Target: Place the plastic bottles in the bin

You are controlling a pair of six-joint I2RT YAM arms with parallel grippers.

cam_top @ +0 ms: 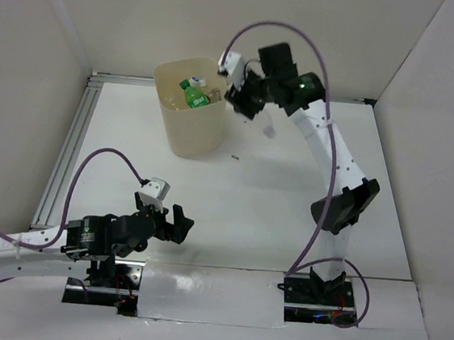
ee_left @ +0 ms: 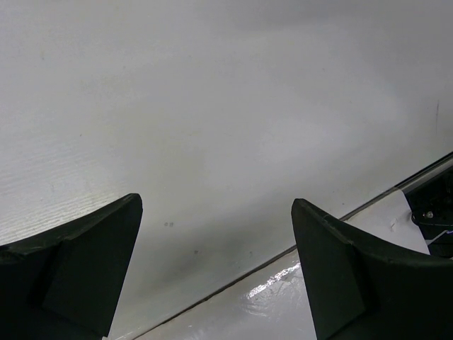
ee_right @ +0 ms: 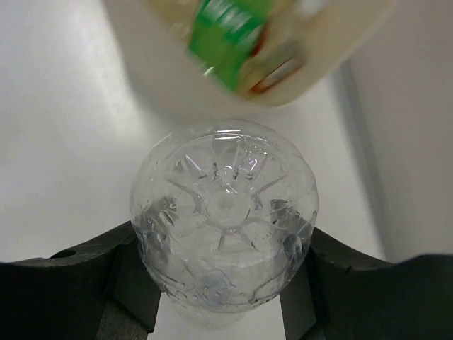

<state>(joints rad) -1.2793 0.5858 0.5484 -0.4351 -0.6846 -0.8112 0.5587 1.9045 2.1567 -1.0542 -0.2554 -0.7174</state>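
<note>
1. The task is looking close to finished. The bin [cam_top: 184, 133] is standing at the far side of the table [cam_top: 247, 213], and a green bottle [cam_top: 193, 95] is lying inside it near the top of the pile.
2. Other items are showing around the green one, one with a white cap and one with red on it. They are probably more of the bottles, but the wrist view is blurring them too much to count.
3. No loose bottle is showing anywhere on the table in the overhead view, so the one being carried appears to be the last.
4. The right gripper [cam_top: 250, 105] is hovering just beside the bin's right rim, not yet over the opening. It is clamping a clear bottle [ee_right: 223, 212] between both fingers [ee_right: 127, 283], each pad pressing against the bottle's side, with the ribbed base facing the wrist camera.
5. What is left, as I judge it, is moving that bottle over the rim and letting go.
6. The left gripper [cam_top: 174, 223] is resting low near its own base with its jaws spread wide, holding and touching nothing.
</note>
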